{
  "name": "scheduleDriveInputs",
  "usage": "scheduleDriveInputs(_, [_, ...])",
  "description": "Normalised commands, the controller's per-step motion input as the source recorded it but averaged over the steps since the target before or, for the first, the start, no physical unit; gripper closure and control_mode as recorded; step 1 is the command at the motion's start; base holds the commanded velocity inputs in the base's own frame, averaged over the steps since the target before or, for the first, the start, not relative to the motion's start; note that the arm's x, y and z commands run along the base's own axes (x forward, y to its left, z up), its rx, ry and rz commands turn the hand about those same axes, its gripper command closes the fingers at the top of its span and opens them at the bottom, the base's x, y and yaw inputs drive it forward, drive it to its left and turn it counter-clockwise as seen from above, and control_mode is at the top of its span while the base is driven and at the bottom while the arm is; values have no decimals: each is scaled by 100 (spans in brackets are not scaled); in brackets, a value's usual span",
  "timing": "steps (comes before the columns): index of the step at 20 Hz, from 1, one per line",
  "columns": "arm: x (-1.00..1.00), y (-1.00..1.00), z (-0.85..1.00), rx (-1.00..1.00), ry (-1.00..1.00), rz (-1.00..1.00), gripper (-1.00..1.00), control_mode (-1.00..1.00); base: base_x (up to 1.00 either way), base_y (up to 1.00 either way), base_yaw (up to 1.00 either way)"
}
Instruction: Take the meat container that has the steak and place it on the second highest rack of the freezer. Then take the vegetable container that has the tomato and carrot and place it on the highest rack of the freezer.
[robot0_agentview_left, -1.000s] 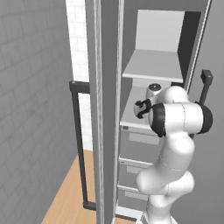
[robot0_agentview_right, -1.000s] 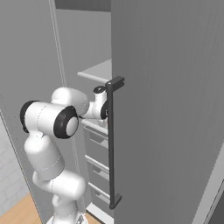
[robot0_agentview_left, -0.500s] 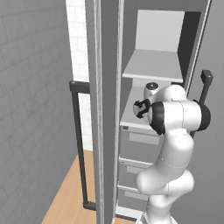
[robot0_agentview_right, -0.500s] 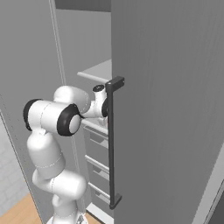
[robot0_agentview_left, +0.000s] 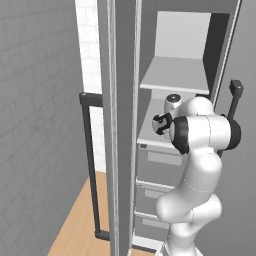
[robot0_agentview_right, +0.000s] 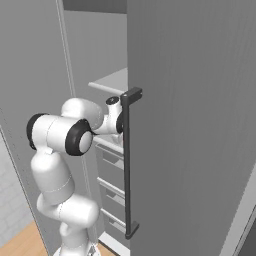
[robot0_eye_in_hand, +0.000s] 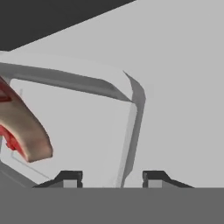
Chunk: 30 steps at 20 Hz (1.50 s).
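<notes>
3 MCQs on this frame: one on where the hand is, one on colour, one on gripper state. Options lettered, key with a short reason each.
1. Where does the arm reach?
A. into the freezer at its lower open shelf
B. down to the floor
C. to the tiled wall

2. What colour is the steak?
A. green
B. reddish-brown
C. blue

3. How do the gripper's jaws stand?
A. shut together
B. clamped on the door handle
C. apart around the container wall

Key: 1 A, the left base view shows the wrist at that shelf. 2 B, the hand view shows a red-brown slab. 3 C, the hand view shows a gap on each side of the clear wall.
</notes>
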Motion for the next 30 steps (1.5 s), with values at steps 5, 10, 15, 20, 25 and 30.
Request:
scheduleDriveInputs(5, [0, 0, 0, 0, 0, 0, -100, -100, 0, 0, 0])
scheduleDriveInputs(10, [-65, 6, 0, -2, -31, 0, -100, -100, 0, 0, 0])
scheduleDriveInputs(15, [-80, 17, 10, -5, -51, 0, -100, -100, 0, 0, 0])
scheduleDriveInputs(20, [-6, 32, 87, 0, -18, 0, -100, -100, 0, 0, 0])
scheduleDriveInputs(25, [-22, 23, 100, 0, 0, 0, -100, -100, 0, 0, 0])
scheduleDriveInputs(30, [-27, 1, 100, 3, 2, 0, -100, -100, 0, 0, 0])
